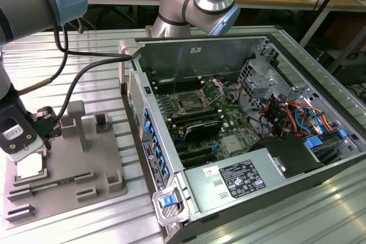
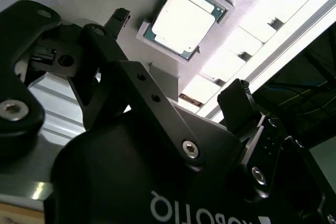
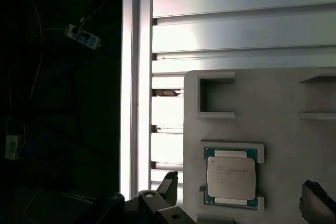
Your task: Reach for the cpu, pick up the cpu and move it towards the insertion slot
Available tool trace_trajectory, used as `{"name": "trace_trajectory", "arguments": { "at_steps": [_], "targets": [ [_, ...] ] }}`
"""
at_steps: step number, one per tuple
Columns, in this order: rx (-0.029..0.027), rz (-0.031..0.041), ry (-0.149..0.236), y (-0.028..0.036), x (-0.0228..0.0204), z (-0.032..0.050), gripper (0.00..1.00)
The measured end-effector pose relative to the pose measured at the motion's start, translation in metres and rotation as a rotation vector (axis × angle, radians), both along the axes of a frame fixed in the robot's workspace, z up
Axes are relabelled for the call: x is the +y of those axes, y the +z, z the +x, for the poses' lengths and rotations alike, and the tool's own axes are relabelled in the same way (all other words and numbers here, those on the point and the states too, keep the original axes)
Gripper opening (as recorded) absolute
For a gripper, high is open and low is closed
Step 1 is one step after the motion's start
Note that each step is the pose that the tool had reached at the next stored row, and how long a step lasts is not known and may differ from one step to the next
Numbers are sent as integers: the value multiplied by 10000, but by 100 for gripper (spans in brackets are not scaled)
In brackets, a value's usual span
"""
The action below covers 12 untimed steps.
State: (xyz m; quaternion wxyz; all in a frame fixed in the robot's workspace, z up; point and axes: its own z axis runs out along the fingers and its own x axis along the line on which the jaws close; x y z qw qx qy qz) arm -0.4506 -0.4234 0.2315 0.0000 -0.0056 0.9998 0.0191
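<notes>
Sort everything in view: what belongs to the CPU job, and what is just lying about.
Job: cpu, in the grey fixture plate's pocket; open gripper over it; insertion slot inside the computer case.
Lying about: power supply, grey heatsink, red and blue cables.

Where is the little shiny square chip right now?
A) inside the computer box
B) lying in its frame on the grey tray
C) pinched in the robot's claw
B: the cpu lies in its frame on the grey tray, and the gripper is open, holding nothing.
</notes>
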Motion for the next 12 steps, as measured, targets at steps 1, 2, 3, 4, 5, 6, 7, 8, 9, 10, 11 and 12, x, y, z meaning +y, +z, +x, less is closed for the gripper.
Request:
{"name": "trace_trajectory", "arguments": {
  "at_steps": [1,2,3,4,5,6,7,8,9,10,11,12],
  "targets": [
    [1,-1,0,-12,-1,0,96],
    [4,-2,0,-14,-2,0,96],
    [6,-2,1,-16,-2,0,96],
    [3,0,1,-18,-2,0,96],
    [3,0,1,-18,-2,0,96],
    [3,0,0,-18,-2,0,96],
    [2,0,1,-20,-1,0,96],
    [2,0,1,-25,-2,0,96],
    [2,0,0,-28,-2,0,96],
    [2,-1,0,-31,-3,0,96],
    [2,1,0,-37,-3,0,96],
    [3,0,1,-41,-3,0,96]
  ]
}}
